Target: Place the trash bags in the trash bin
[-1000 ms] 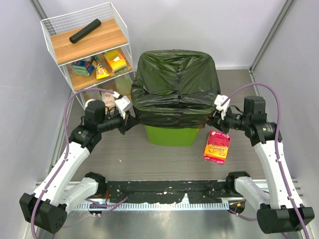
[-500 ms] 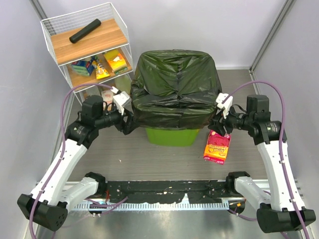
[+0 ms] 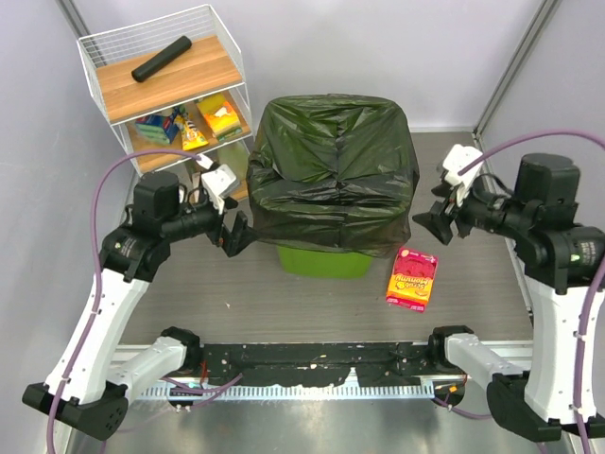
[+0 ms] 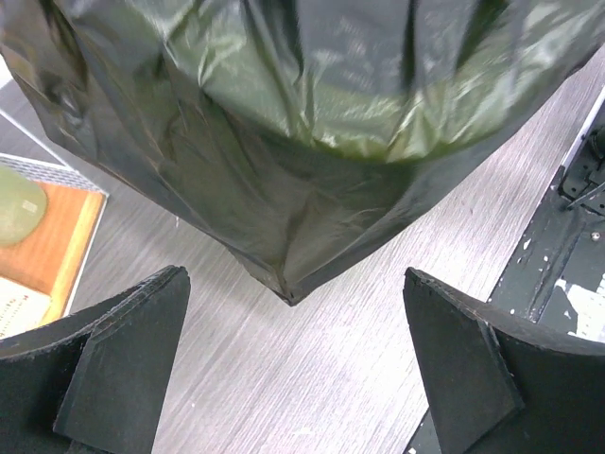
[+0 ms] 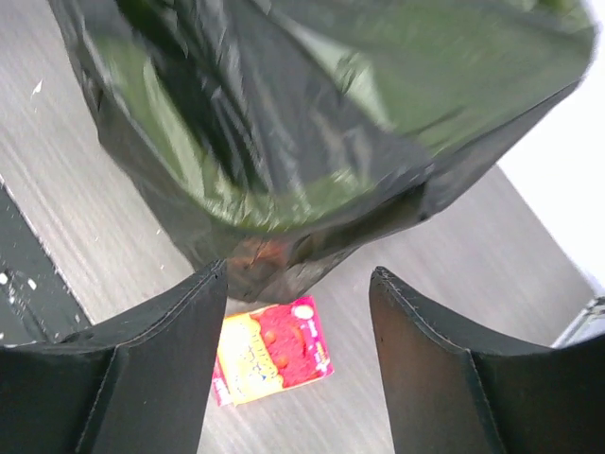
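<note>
Top view: a thin, glossy, crinkled black bag (image 3: 331,170) lies draped over the lime-green bin (image 3: 326,259), hiding its rim and upper walls. Only a smooth, tapered green strip shows below the bag's near hem. The left gripper (image 3: 233,234) stands wide open and empty just beside the bag's left corner. In the left wrist view that creased, pointed corner hangs free ahead of the matte black wedge-shaped fingers (image 4: 123,369). The right gripper (image 3: 437,222) is also spread and holds nothing, near the bag's right edge; its fingers (image 5: 161,369) are clear of the bag. A flat red-and-yellow packet (image 3: 411,277) lies on the grey wood-grain table (image 3: 236,293), right of the bin.
</note>
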Robot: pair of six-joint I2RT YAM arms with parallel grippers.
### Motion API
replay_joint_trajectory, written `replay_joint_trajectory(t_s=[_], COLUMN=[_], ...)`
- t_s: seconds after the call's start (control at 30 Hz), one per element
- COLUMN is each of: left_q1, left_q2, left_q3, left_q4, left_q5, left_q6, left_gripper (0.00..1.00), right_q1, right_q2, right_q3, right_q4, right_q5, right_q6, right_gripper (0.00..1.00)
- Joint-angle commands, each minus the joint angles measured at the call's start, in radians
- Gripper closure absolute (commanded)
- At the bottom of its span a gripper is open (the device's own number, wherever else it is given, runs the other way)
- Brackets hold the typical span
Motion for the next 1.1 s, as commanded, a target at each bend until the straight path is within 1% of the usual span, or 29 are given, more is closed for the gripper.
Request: replay_joint_trajectory(t_s=[0.0,0.13,0.17,0.27,0.47,0.5,0.63,0.8,1.07], left_q1=[0.001,0.001,0.001,0.0,0.001,0.001,0.001,0.001,0.001], left_q2=[-0.003,0.001,0.001,0.004,0.03,0.037,0.075,0.121,0.17], left_q3=[0.093,0.125,0.13,0.151,0.187,0.191,0.21,0.227,0.254], left_q4=[-0.041,-0.026,-0.023,-0.014,-0.018,-0.018,-0.011,-0.006,0.005], left_q5=[0.018,0.011,0.011,0.003,-0.032,-0.035,-0.058,-0.061,-0.047], left_q6=[0.007,-0.039,-0.05,-0.082,-0.079,-0.08,-0.082,-0.08,-0.099], left_gripper=[0.01,0.01,0.0,0.0,0.0,0.0,0.0,0.0,0.0], right_q1=[-0.001,-0.002,-0.002,0.001,0.061,0.073,0.107,0.119,0.143], right_q2=[0.116,0.313,0.341,0.474,0.665,0.679,0.777,0.913,0.967], right_q3=[0.229,0.403,0.432,0.544,0.712,0.721,0.782,0.897,0.905], right_q4=[-0.027,-0.012,-0.009,0.043,0.154,0.197,0.277,0.294,0.304], right_q5=[0.022,0.027,0.025,0.025,0.047,0.056,0.103,0.15,0.13], right_q6=[0.082,0.113,0.114,0.137,0.162,0.171,0.194,0.185,0.13], right_gripper=[0.34,0.32,0.32,0.31,0.28,0.28,0.26,0.24,0.24])
